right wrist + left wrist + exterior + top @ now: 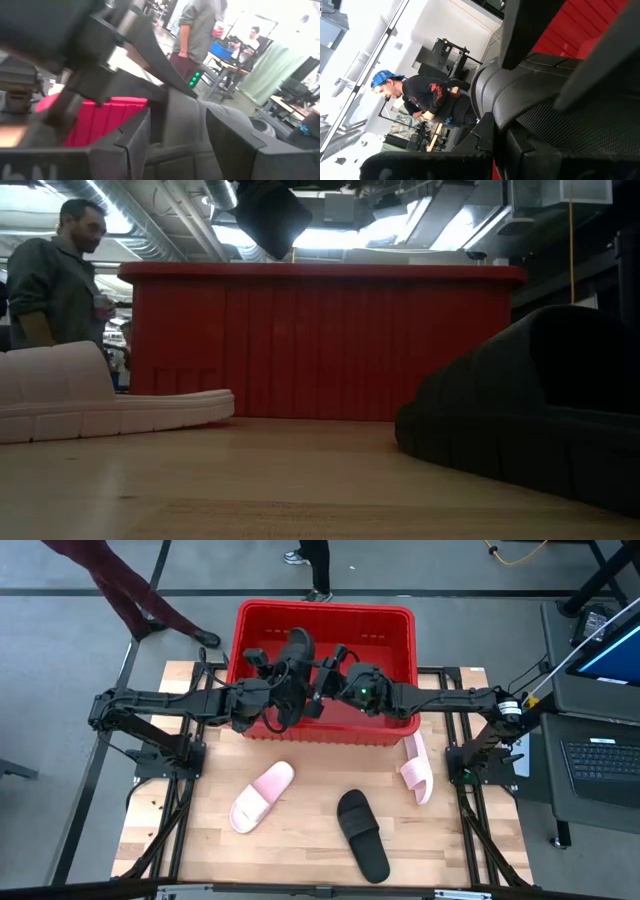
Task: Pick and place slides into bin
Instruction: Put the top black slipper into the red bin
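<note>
1. Left hand [283, 690] is clenched on a black slide [291, 672], holding it up over the red bin [325, 620] near its front wall.
2. Right hand [322, 692] sits just beside that same slide with its fingers partly open, released.
3. Out on the tabletop [300, 850]: a pink slide [262, 796] left of middle, a second black slide [362, 833] near the front, and another pink slide [417, 768] tipped on its side off the bin's front right corner.
</note>
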Robot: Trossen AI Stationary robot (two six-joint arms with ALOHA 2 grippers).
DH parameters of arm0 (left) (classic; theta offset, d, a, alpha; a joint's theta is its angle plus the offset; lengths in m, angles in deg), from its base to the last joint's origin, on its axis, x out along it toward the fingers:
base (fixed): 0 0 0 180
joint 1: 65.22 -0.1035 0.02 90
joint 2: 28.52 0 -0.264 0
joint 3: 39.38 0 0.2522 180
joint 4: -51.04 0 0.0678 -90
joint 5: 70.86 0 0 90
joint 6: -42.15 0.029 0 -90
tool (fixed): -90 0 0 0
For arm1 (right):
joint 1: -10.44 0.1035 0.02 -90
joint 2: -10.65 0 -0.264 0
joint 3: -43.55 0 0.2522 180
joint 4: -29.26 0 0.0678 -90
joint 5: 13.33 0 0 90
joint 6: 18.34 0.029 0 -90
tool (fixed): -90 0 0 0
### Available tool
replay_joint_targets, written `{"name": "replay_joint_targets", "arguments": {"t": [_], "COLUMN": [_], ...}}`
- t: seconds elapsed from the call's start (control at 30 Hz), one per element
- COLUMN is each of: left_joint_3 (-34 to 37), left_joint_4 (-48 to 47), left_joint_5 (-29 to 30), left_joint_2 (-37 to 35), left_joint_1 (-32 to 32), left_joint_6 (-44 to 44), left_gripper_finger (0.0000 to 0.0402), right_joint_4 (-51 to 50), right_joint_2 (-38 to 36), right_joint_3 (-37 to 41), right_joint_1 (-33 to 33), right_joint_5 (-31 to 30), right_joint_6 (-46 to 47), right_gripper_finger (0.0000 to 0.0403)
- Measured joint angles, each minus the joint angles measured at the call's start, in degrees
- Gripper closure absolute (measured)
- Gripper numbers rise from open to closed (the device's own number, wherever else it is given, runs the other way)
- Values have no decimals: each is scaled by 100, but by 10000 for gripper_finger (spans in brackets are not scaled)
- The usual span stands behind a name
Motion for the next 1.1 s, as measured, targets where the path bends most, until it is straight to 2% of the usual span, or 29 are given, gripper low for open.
{"name": "replay_joint_targets", "arguments": {"t": [0.2,0.63,0.93,1.1], "left_joint_3": [0,5,7,7], "left_joint_4": [3,126,291,301], "left_joint_5": [-240,-270,-208,-188], "left_joint_2": [0,0,7,7], "left_joint_1": [41,0,30,84], "left_joint_6": [-42,26,180,155], "left_gripper_finger": [397,397,397,397], "right_joint_4": [-75,-171,-190,-204], "right_joint_2": [-2,-9,-15,-15], "right_joint_3": [0,-3,-11,-11], "right_joint_1": [-94,-47,-53,-74], "right_joint_5": [22,186,-414,-540], "right_joint_6": [18,39,-230,-262], "right_gripper_finger": [210,210,211,229]}}
